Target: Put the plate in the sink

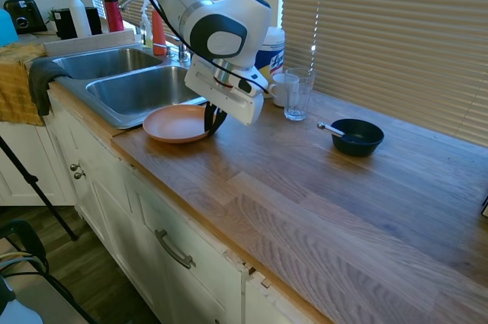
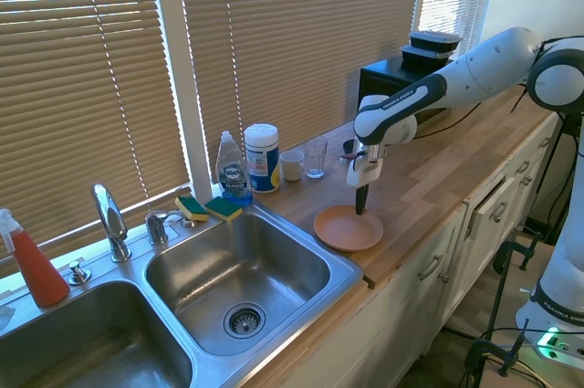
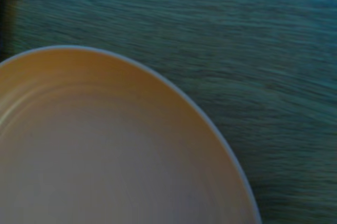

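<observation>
plate (image 1: pixel 174 123): flat on desk (image 1: pixel 320 187), beside sink (image 1: pixel 137 88)
gripper (image 1: pixel 214 120): fingers at plate's rim, grip can't tell

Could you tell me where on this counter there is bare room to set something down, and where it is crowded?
The widest bare wood lies in front of the black bowl, running to the counter's front edge. Another free strip sits between the plate and that bowl. It is crowded at the window: wipes canister, mug, glass, dish soap and sponges line the sink's back corner.
</observation>
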`<state>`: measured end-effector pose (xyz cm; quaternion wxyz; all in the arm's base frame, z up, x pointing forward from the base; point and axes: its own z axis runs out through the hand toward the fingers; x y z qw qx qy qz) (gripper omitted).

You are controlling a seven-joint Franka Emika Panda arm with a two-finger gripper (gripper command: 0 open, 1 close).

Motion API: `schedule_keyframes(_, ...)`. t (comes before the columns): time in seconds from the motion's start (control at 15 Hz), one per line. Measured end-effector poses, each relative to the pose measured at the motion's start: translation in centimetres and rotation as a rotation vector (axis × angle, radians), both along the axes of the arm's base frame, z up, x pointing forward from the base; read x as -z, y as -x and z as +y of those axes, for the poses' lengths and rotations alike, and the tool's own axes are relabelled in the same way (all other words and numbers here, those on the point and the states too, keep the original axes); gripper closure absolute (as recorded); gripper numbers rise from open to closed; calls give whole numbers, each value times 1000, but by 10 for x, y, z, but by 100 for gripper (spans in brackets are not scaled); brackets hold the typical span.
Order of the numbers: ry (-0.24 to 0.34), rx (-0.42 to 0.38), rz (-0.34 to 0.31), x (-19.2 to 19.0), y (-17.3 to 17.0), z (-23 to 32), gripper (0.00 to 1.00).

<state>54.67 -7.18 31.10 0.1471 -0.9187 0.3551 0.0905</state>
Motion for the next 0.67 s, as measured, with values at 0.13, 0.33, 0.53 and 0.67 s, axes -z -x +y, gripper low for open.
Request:
schedule_keyframes(0.13, -4, -12, -8, -2, 0, -4, 100)
schedule_keyframes(0.33, -17, -30, -14, -18, -4, -4, 100)
schedule_keyframes(0.53, -31, -56, -38, -53, -10, 3, 100)
schedule_keyframes(0.67, -35, -74, -58, -78, -16, 19, 100)
